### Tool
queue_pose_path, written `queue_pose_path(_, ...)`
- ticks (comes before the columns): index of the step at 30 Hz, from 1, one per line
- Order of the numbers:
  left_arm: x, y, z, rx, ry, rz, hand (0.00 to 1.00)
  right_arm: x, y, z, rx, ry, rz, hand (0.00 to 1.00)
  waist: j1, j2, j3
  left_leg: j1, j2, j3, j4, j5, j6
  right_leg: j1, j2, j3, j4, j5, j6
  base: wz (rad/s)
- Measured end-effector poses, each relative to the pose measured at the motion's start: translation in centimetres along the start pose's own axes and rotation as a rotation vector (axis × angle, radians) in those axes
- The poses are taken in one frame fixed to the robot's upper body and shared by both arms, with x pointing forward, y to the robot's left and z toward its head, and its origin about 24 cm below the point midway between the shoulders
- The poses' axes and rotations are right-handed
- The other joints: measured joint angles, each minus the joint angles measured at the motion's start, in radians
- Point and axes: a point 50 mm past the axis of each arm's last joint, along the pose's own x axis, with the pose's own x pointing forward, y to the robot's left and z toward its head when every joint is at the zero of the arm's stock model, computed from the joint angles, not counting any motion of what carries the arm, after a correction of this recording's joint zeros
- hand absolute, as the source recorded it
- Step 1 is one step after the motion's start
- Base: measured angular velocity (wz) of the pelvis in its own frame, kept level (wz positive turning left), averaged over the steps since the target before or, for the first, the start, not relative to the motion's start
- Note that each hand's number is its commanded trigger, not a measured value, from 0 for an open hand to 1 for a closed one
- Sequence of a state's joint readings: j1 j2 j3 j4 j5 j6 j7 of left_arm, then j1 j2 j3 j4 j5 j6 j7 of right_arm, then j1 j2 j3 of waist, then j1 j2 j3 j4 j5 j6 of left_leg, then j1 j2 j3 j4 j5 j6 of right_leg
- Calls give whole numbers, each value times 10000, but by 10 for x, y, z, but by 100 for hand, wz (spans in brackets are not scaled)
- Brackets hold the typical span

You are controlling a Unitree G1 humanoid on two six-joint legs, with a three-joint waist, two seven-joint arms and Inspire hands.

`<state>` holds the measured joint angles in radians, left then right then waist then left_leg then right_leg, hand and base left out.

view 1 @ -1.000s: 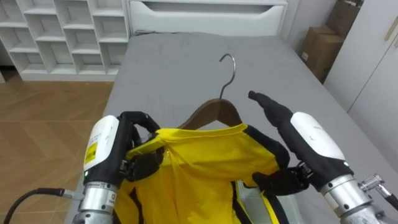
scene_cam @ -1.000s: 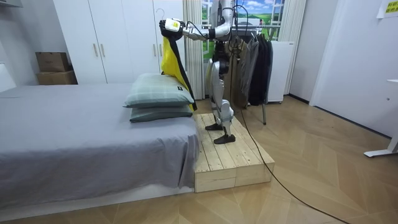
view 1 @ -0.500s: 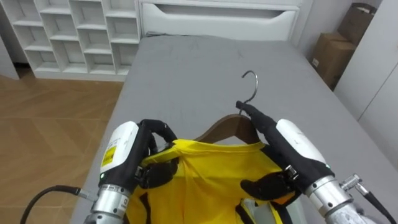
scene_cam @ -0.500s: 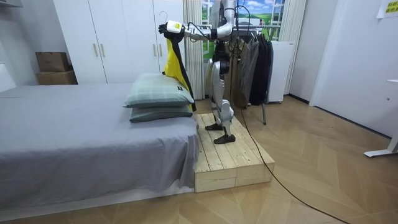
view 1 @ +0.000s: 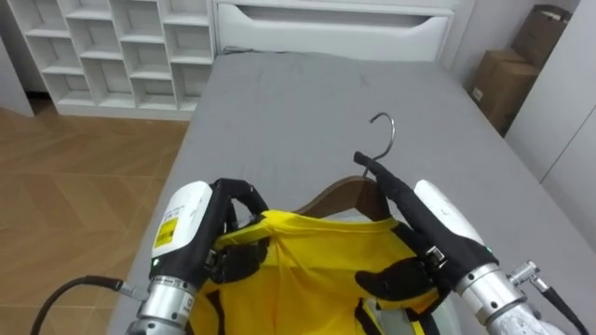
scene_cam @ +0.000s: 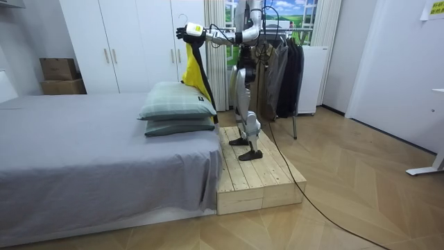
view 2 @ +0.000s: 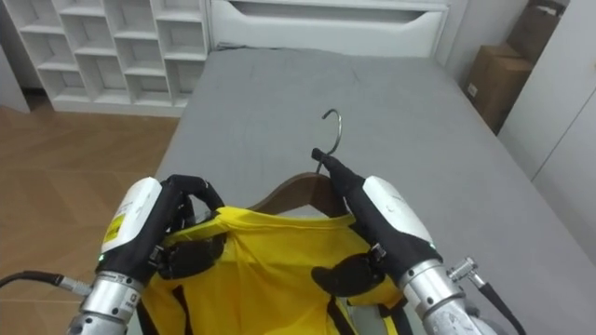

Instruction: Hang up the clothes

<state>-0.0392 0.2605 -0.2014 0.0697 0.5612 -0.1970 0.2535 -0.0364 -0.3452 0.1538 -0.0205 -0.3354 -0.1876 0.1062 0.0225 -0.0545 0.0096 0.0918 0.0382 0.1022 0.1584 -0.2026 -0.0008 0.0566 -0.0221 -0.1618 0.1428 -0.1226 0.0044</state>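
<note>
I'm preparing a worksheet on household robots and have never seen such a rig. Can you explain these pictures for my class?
It is a two-legged humanoid robot. Two pictures come from cameras in its head, looking down at its hands; the third, from across the room, shows it standing on a wooden platform between a grey bed bearing pillows and a rack of dark clothes. It holds a yellow garment on a wooden hanger. The left hand curls round one shoulder; the right hand lies straight-fingered along the other, toward the hook.
</note>
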Motion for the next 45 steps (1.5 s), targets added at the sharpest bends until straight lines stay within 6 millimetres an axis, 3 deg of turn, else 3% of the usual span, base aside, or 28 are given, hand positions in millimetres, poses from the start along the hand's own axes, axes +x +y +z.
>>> queue_pose_path(10, 0, -1, 0, 59, -37, -55, 100, 4, 6, -13, 519, 600, 25, 0, -240, 11, 6, -95, 3, -7, 23, 0, -1, -56, -2, -33, -10, 0, 0, 1)
queue_pose_path(21, 0, -2, 2, -51, -32, -18, 100, 3, 7, -32, 1343, 1520, -165, 0, -172, 77, 16, -109, -19, -7, 23, 1, 0, -70, -26, -39, -32, 0, 0, 0)
queue_pose_path(31, 3, 1, 13, 579, -592, 85, 100, 24, -1, -16, 1631, 809, -578, 0, -235, 136, 11, -96, -4, 5, 42, 2, -2, -65, -24, -41, -14, 1, -2, 0)
queue_pose_path(45, 3, -1, 13, 542, -563, -53, 100, 26, -1, -18, 2036, 838, -456, 0, -210, 70, 25, -81, -26, -4, 43, 3, 0, -46, -44, -47, -11, 1, -1, 0)
